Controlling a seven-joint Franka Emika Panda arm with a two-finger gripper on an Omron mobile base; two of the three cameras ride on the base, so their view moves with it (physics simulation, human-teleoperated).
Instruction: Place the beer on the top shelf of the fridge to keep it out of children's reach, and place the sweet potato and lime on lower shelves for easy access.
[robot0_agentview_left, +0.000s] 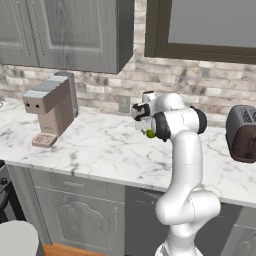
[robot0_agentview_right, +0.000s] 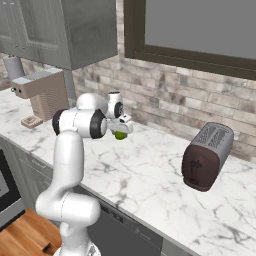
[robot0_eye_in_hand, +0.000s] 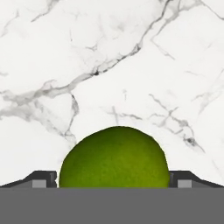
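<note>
The lime (robot0_eye_in_hand: 114, 156) is held, at 6 o'clock in the hand view, between the clenched fingers of the gripper (robot0_eye_in_hand: 114, 181). Being round, it could slip out if the fingers hold it off-centre.

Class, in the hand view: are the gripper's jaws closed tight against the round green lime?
Yes: the round green lime is held between the gripper's closed dark fingertips.
</note>
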